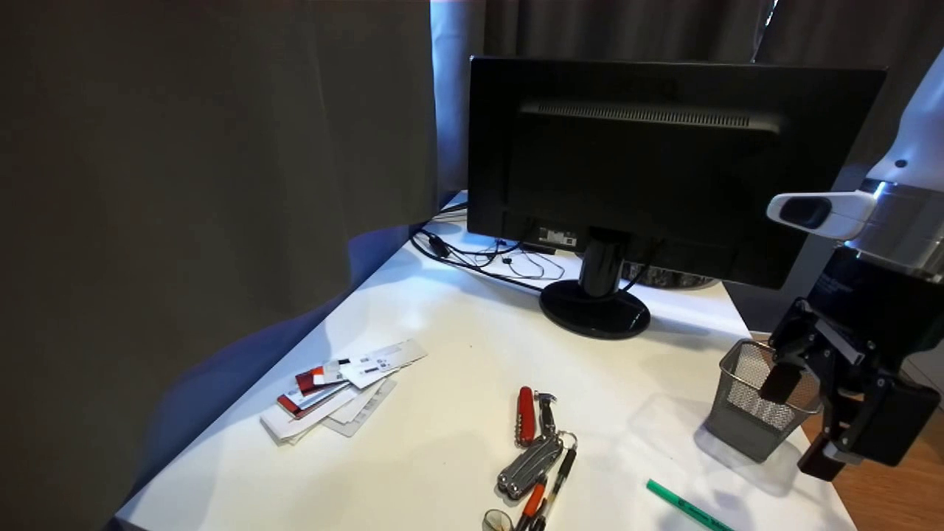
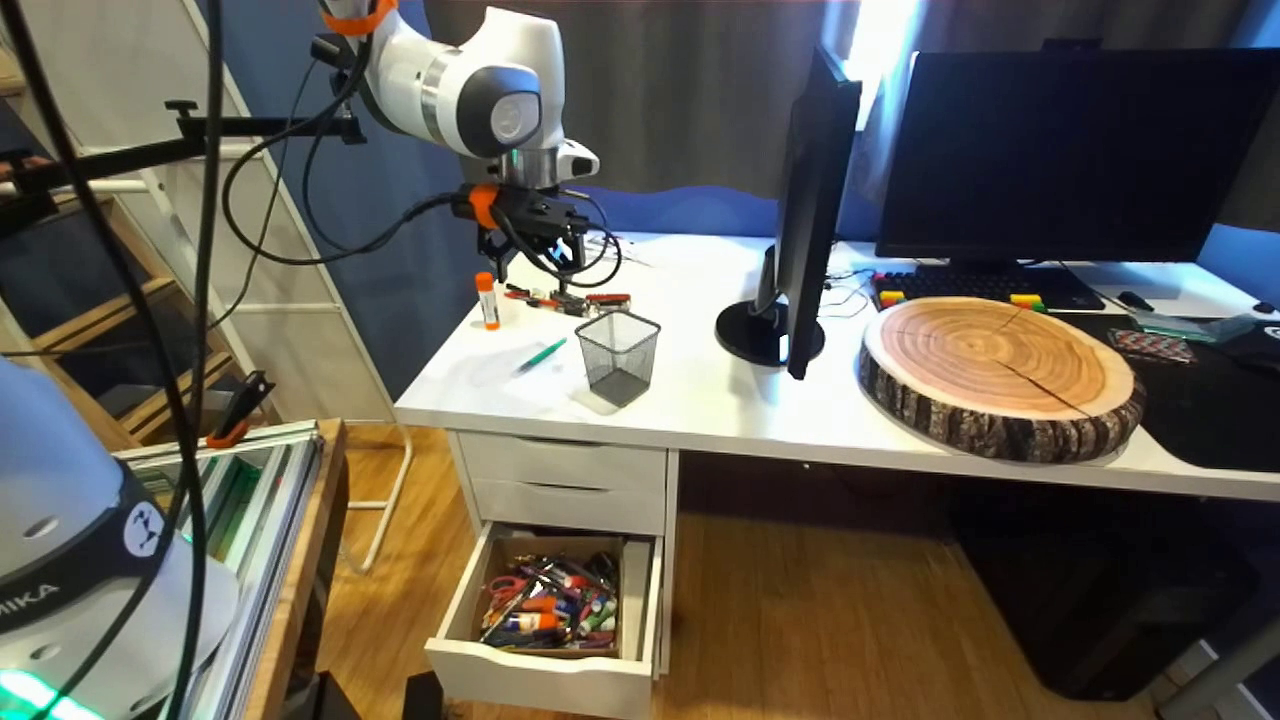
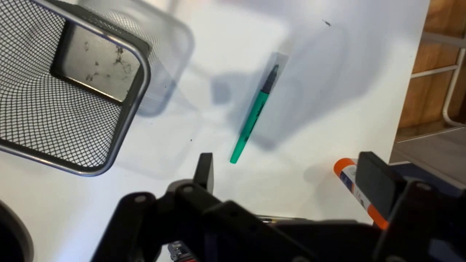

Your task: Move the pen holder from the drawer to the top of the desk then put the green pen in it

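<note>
The dark grey mesh pen holder stands upright and empty on the white desk [image 2: 690, 405]; it shows in both exterior views [image 1: 748, 424] [image 2: 618, 365] and at the upper left of the wrist view [image 3: 51, 116]. The green pen lies flat on the desk beside the holder, in both exterior views [image 1: 687, 504] [image 2: 543, 355] and at the middle of the wrist view [image 3: 252, 118]. My gripper [image 3: 287, 171] is open with nothing between its fingers, above the desk; the pen's near end lies just beyond the left fingertip in the wrist view. It also shows in both exterior views [image 1: 800, 426] [image 2: 537, 275].
An orange-and-white glue stick [image 2: 487, 302] stands upright near the desk's edge, partly behind my right finger in the wrist view [image 3: 358, 191]. A multitool [image 1: 529, 466] lies among pens. A monitor [image 1: 627, 177] stands behind the holder. A drawer [image 2: 545, 672] below hangs open, full of stationery.
</note>
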`<state>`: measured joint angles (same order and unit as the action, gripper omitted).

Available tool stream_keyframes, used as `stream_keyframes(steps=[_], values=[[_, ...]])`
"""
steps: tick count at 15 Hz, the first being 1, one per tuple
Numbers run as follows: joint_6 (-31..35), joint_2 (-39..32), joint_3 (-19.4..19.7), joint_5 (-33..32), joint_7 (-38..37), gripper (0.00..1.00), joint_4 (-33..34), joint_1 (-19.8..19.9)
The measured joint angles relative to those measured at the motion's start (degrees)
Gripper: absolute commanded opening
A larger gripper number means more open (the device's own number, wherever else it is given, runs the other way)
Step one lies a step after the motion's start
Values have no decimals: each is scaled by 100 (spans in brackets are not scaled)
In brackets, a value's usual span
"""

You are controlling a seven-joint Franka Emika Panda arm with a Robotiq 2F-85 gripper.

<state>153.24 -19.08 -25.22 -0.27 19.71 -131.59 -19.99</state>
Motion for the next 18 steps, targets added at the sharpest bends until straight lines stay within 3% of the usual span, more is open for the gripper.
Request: stream_keyframes(steps=[7,15,18], values=[[73,-50,-17,-3,25,100,25,8],[1854,-1113,50,-321,3,100,182,-83],[2247,-1499,207,-541,-27,100,294,-149]])
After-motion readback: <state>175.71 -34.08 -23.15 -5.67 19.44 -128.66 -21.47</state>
